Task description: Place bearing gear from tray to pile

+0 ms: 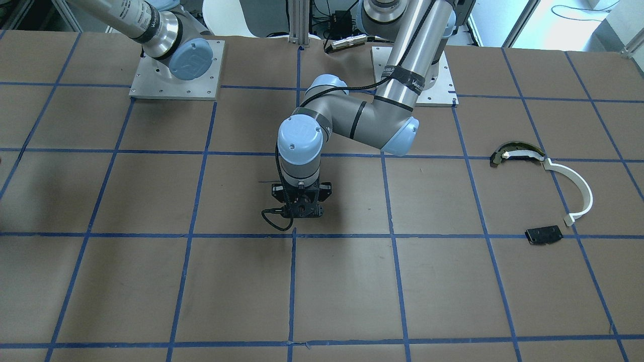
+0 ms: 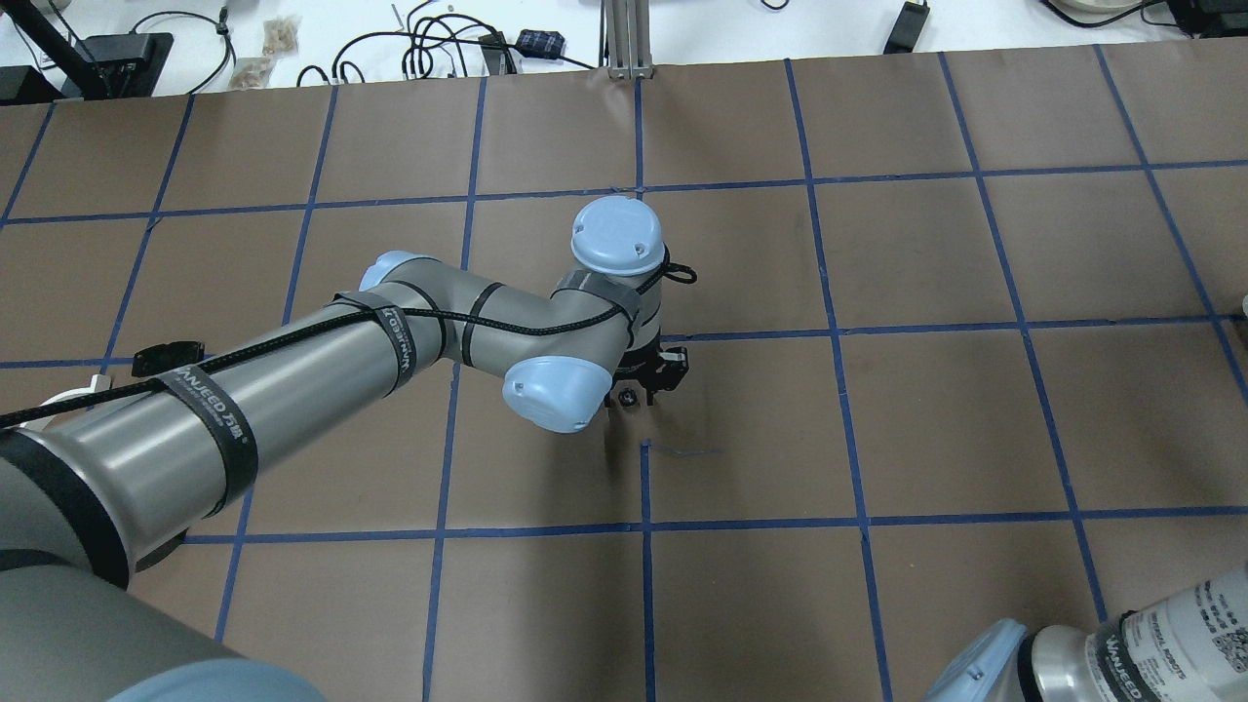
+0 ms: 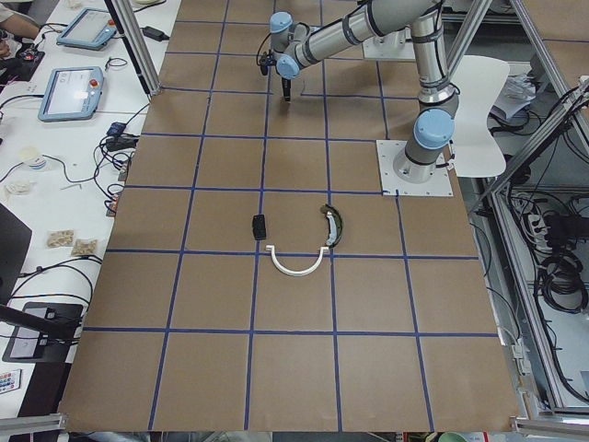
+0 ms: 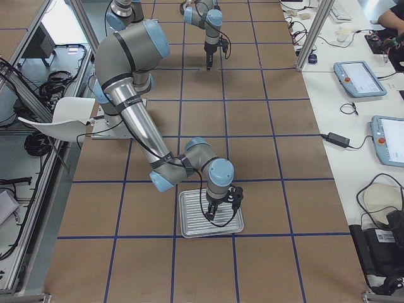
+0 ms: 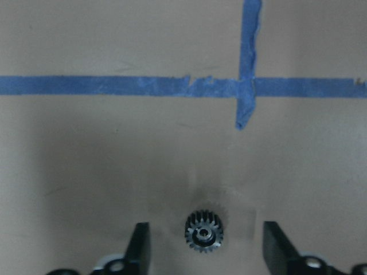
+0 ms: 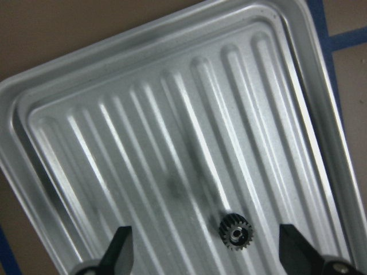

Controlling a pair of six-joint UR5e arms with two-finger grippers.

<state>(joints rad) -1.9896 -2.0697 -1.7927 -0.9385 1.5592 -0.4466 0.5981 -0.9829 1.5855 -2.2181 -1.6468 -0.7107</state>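
Bearing gear (image 6: 235,235) lay flat, hub up, on the ribbed floor of the metal tray (image 6: 114,172) at the near, right end of the surface (image 1: 151,281). The right gripper (image 6: 209,249) hung above it, fingers spread wide and holding nothing, the gear nearer one finger than the other. The pick looked not yet made; next it would likely need to centre, drop, and close on the toothed rim.

At mid-surface the left gripper (image 5: 209,246), also spread, hovered over a second gear (image 5: 203,232) lying on the paper.

Farthest, at the left end, the pile waited: black plate (image 1: 543,235), white curved strip (image 1: 578,188), arched piece (image 1: 518,153).
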